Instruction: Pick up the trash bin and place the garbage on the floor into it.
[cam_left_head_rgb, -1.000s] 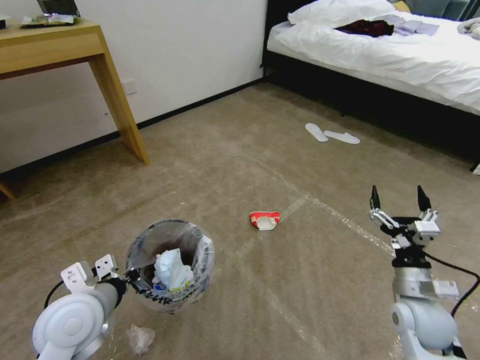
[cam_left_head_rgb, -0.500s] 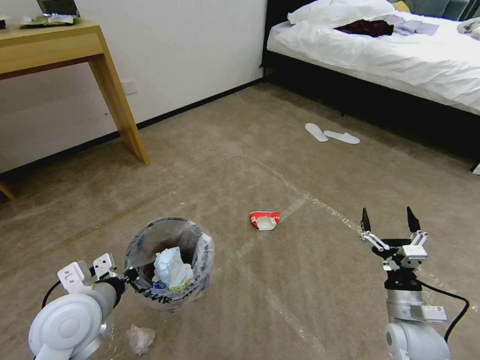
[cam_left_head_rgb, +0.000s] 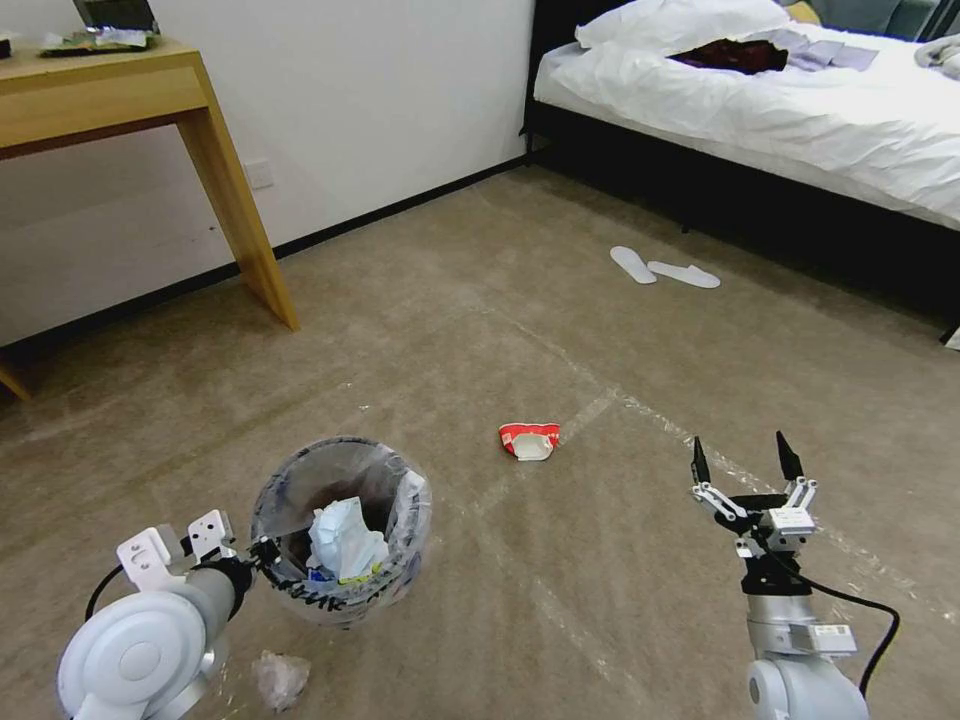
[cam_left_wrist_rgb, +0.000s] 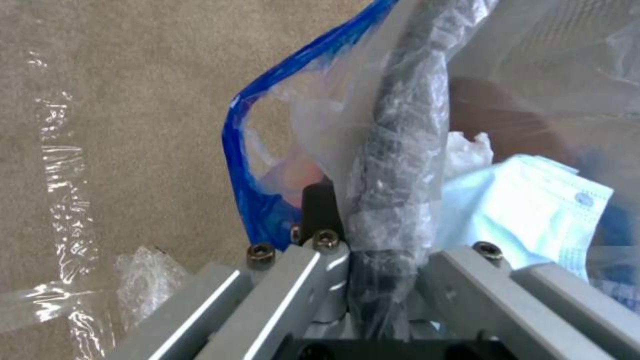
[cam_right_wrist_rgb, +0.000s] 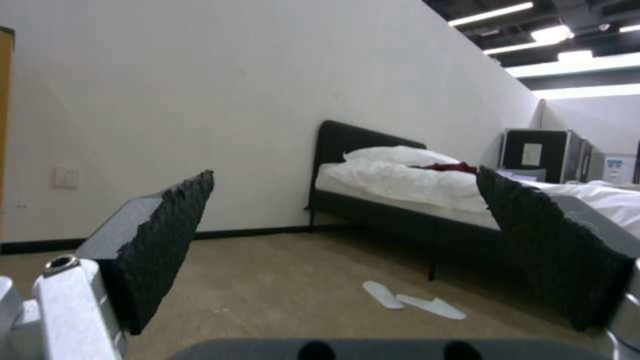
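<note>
Head view: left pincer (cam_left_head_rgb: 262, 549) clamps the trash bin (cam_left_head_rgb: 340, 530) rim at 7 o'clock. Crushed bowl (cam_left_head_rgb: 529, 440) lies on the floor (cam_left_head_rgb: 480, 330), at 10 o'clock from the spread, empty right pincer (cam_left_head_rgb: 745, 460), the nearer free arm.

Left wrist view: rim gripped.

Right wrist view: jaws apart.

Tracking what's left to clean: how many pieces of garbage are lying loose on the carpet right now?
2: a crushed red-white paper bowl mid-floor to the right of the trash bin, and a crumpled clear wrapper close beside the left arm. More may lie outside the view.
</note>
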